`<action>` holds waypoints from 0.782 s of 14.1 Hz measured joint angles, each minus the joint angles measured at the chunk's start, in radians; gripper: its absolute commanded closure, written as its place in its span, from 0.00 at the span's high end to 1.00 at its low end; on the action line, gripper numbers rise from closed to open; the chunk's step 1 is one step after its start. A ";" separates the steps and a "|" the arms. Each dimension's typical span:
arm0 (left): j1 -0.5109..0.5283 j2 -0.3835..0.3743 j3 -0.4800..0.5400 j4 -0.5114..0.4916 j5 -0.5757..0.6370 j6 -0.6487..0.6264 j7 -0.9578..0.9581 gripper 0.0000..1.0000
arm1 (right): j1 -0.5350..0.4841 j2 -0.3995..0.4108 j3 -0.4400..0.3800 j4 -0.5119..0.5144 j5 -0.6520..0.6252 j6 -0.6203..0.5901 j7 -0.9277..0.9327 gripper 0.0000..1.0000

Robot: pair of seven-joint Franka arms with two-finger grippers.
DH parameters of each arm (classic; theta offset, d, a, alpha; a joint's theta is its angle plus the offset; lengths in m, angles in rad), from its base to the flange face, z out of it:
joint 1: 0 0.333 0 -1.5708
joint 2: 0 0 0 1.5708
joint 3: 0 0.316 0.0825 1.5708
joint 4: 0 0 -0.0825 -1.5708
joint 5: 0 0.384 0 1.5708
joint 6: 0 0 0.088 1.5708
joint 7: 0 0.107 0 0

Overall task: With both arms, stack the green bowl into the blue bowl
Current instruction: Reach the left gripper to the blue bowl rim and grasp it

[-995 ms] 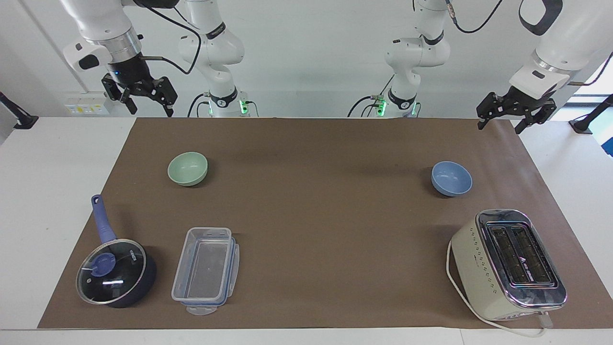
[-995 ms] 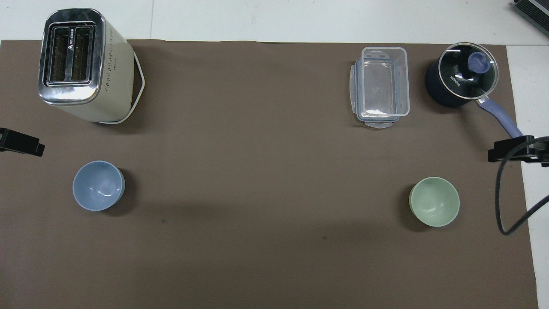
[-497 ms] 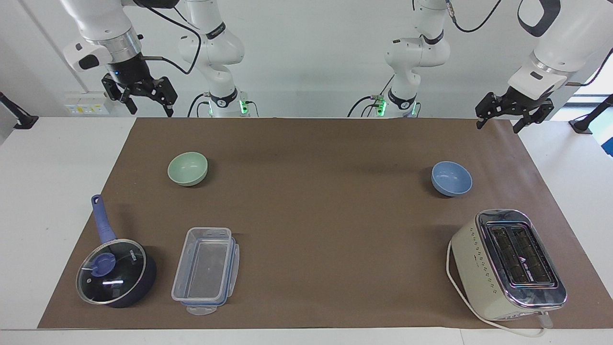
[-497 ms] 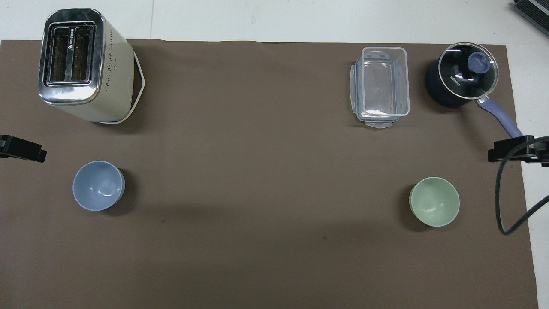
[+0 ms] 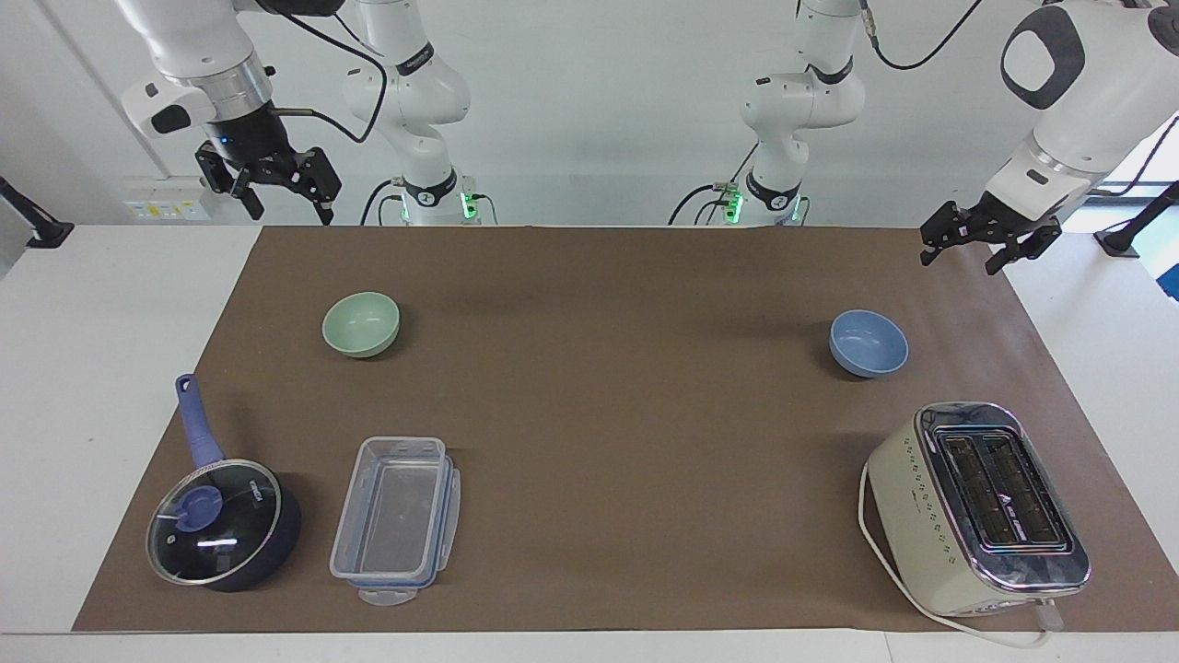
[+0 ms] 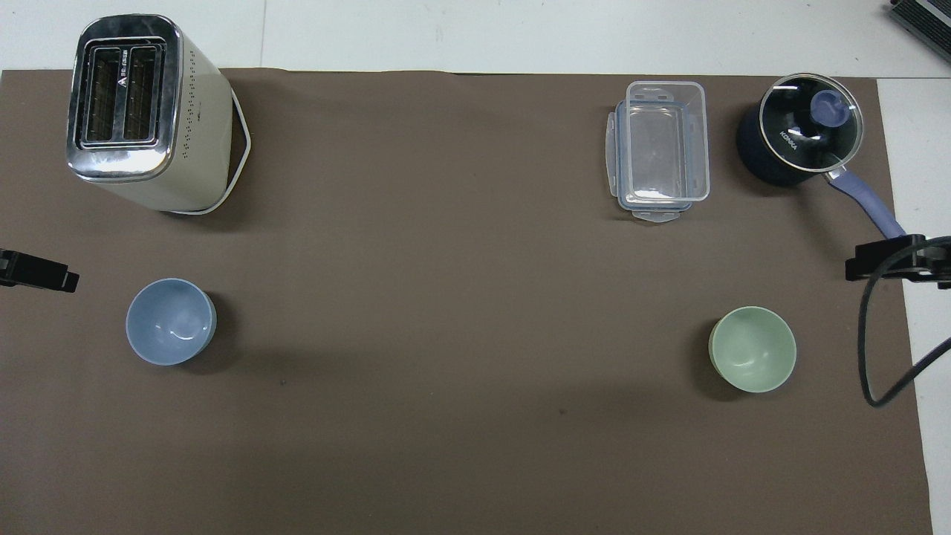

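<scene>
The green bowl [image 5: 361, 323] [image 6: 752, 348] stands upright on the brown mat toward the right arm's end of the table. The blue bowl [image 5: 869, 343] [image 6: 170, 321] stands upright toward the left arm's end, far apart from it. Both bowls are empty. My right gripper [image 5: 287, 207] [image 6: 884, 260] hangs open in the air over the mat's edge at its own end, clear of the green bowl. My left gripper [image 5: 963, 253] [image 6: 37, 271] hangs open over the mat's edge at its end, apart from the blue bowl. Neither holds anything.
A cream toaster [image 5: 981, 506] [image 6: 141, 111] stands farther from the robots than the blue bowl. A clear plastic container [image 5: 396, 516] [image 6: 661, 148] and a dark blue saucepan with a glass lid [image 5: 221, 525] [image 6: 802, 130] lie farther out than the green bowl.
The left gripper has come down a little and its arm has swung, staying over the mat's edge. The right arm and both bowls have not moved.
</scene>
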 measured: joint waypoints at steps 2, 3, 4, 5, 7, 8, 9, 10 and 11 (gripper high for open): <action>0.026 -0.003 0.000 -0.050 -0.016 0.052 0.026 1.00 | 0.000 0.000 0.000 0.000 0.000 0.000 0.000 1.00; 0.041 -0.004 0.000 -0.078 -0.030 0.084 0.041 1.00 | 0.000 0.000 0.000 0.000 0.000 0.000 0.000 1.00; 0.055 -0.004 0.001 -0.106 -0.044 0.111 0.054 1.00 | 0.000 0.000 0.000 0.000 0.000 0.000 0.000 1.00; 0.071 -0.004 0.001 -0.134 -0.070 0.128 0.061 1.00 | 0.000 0.000 0.000 0.000 0.000 0.000 0.000 1.00; 0.096 -0.003 0.002 -0.190 -0.117 0.155 0.072 1.00 | 0.000 0.000 0.000 0.000 0.000 0.000 0.000 1.00; 0.102 -0.003 0.002 -0.222 -0.125 0.180 0.074 1.00 | 0.000 0.000 0.000 0.000 0.000 0.000 0.000 1.00; 0.105 -0.002 0.002 -0.254 -0.128 0.212 0.076 1.00 | 0.000 0.000 0.000 0.000 0.000 0.000 0.000 1.00; 0.105 0.000 0.002 -0.292 -0.131 0.254 0.084 0.97 | 0.000 0.000 0.000 0.000 0.000 0.000 0.000 1.00; 0.105 0.006 0.001 -0.323 -0.136 0.288 0.092 0.96 | 0.000 0.000 0.000 0.000 0.000 0.000 0.000 1.00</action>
